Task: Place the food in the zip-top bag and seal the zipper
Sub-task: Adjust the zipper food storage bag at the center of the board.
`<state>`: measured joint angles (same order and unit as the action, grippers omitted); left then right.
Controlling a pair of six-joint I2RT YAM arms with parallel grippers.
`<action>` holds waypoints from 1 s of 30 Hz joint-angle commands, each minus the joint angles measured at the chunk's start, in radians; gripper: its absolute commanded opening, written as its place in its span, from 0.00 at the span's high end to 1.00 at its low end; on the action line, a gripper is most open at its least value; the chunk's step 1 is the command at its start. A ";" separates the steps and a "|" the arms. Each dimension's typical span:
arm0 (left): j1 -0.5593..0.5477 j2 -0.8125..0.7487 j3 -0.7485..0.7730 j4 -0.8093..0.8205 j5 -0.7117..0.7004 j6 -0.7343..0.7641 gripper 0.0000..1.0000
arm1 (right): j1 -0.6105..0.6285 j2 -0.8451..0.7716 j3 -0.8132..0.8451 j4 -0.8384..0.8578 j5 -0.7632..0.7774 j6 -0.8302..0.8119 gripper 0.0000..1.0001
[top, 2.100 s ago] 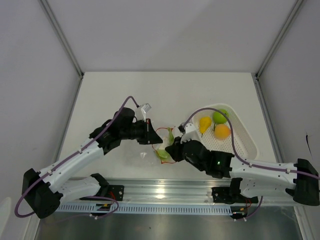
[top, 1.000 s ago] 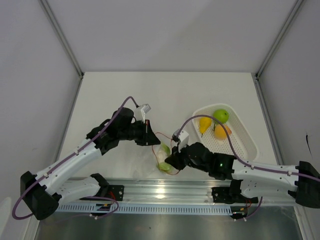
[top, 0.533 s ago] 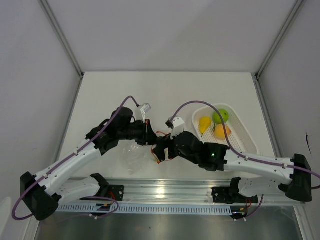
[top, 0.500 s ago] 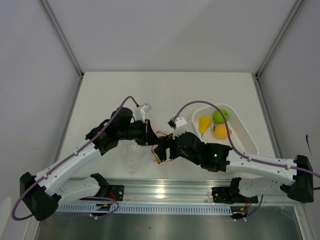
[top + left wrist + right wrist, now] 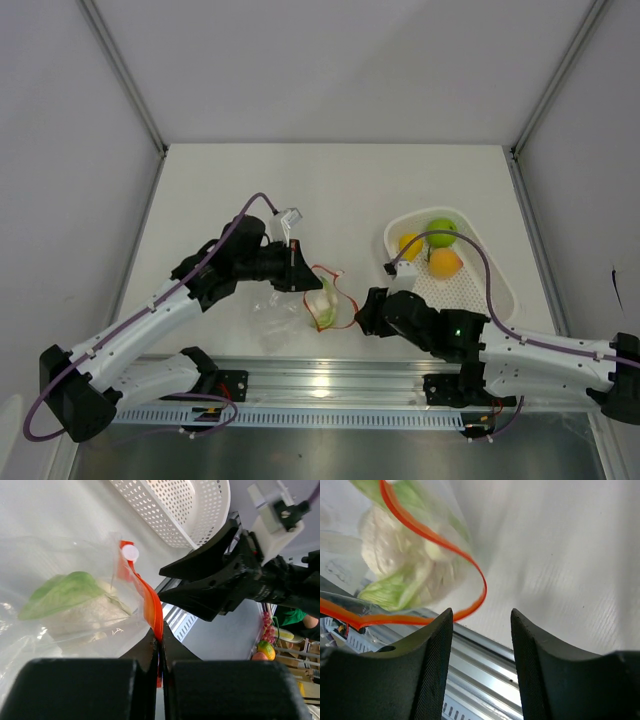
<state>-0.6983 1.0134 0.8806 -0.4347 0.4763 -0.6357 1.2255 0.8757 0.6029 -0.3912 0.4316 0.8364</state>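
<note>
Food is split between two places. A green piece (image 5: 62, 592) and a whitish piece (image 5: 87, 615) lie inside the zip-top bag (image 5: 318, 300), which is near the front edge of the table (image 5: 230, 190), between the two arms. The zipper (image 5: 445, 545) is unsealed, its red-orange strip curving in an open loop around the bag's mouth. The left end effector (image 5: 159, 650) is clamped tight on one end of that strip, its fingers pressed together with the strip between them. The right end effector (image 5: 481, 612) is just beside the bag's mouth, its fingers spread wide and holding nothing. Well to the right, the white perforated basket (image 5: 492, 272) holds the yellow pear (image 5: 408, 243), the green apple (image 5: 442, 232) and the orange round fruit (image 5: 445, 263), close together in its far half. Whether the bag's underside rests fully on the table cannot be told.
</note>
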 commanded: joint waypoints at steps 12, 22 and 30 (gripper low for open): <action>-0.003 -0.025 0.014 0.067 0.053 -0.018 1.00 | -0.034 0.143 -0.051 0.236 -0.051 0.036 0.50; -0.003 -0.044 0.004 0.070 0.070 -0.025 1.00 | -0.126 0.154 -0.095 0.331 -0.134 0.052 0.61; -0.003 -0.042 0.017 0.059 0.061 -0.019 0.99 | -0.139 0.221 -0.017 0.349 -0.156 -0.057 1.00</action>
<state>-0.6983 0.9932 0.8803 -0.4271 0.5129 -0.6472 1.0863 1.0836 0.5148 -0.0601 0.2703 0.8463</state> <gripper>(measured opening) 0.005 0.008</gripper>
